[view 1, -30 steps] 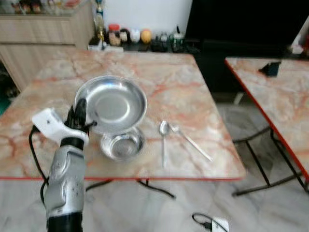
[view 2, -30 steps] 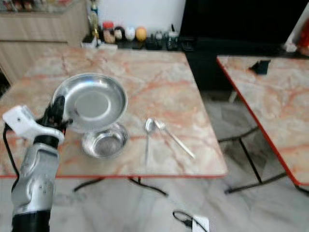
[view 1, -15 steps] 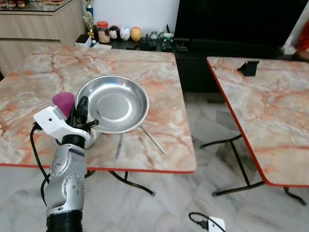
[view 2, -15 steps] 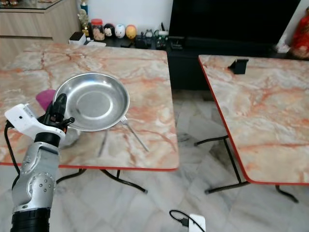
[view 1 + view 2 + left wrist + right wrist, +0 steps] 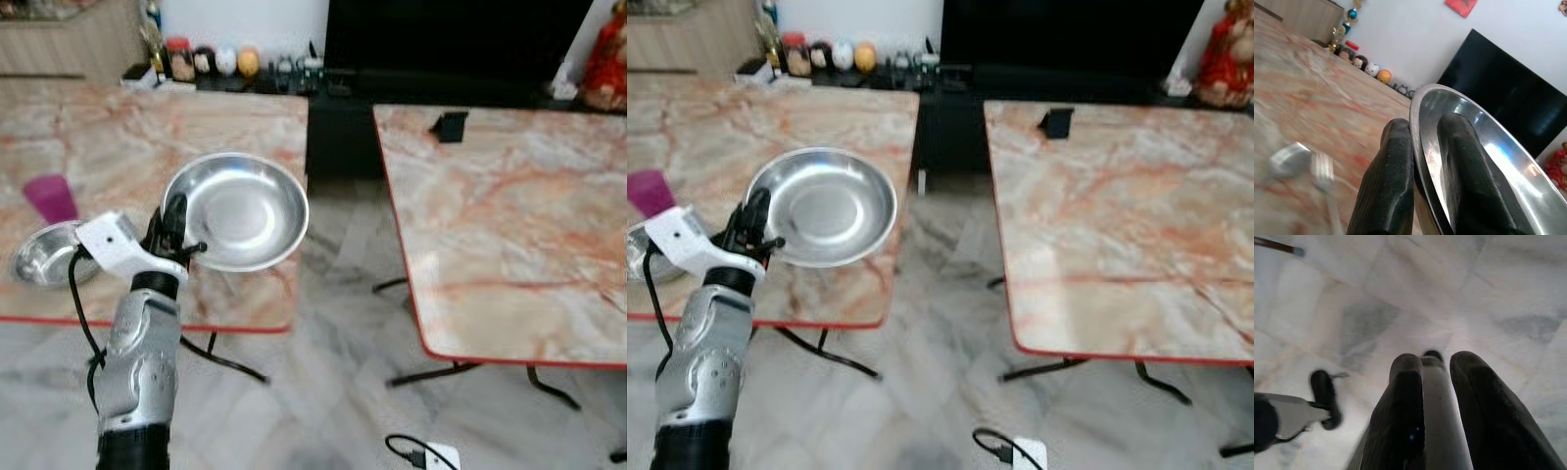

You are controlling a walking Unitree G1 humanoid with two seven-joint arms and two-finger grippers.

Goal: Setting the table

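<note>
A round steel plate (image 5: 240, 211) is held up in the air by its rim, level with the right front corner of the left marble table (image 5: 245, 117). My left gripper (image 5: 174, 230) is shut on that rim, one finger (image 5: 1391, 171) under it and one inside. Behind on that table stand a small steel bowl (image 5: 44, 255) and a purple cup (image 5: 49, 196). A spoon (image 5: 1288, 159) and a fork (image 5: 1325, 171) lie blurred on the marble. Low over the floor, my right gripper (image 5: 1432, 382) is empty; the narrow silvery piece (image 5: 1439, 406) seen between its fingers is a leg of my own base.
A second marble table (image 5: 509, 215) stands to the right with a black stand (image 5: 451, 125) near its far edge. A gap of tiled floor (image 5: 333, 294) runs between the tables. The white camera mount on my right wrist, with its cable (image 5: 431, 455), shows above the floor. Small figures (image 5: 225, 61) line the dark cabinet behind.
The camera has swung to the right, so the left table has slid left and the second table has come in. The plate stays in my left gripper.
</note>
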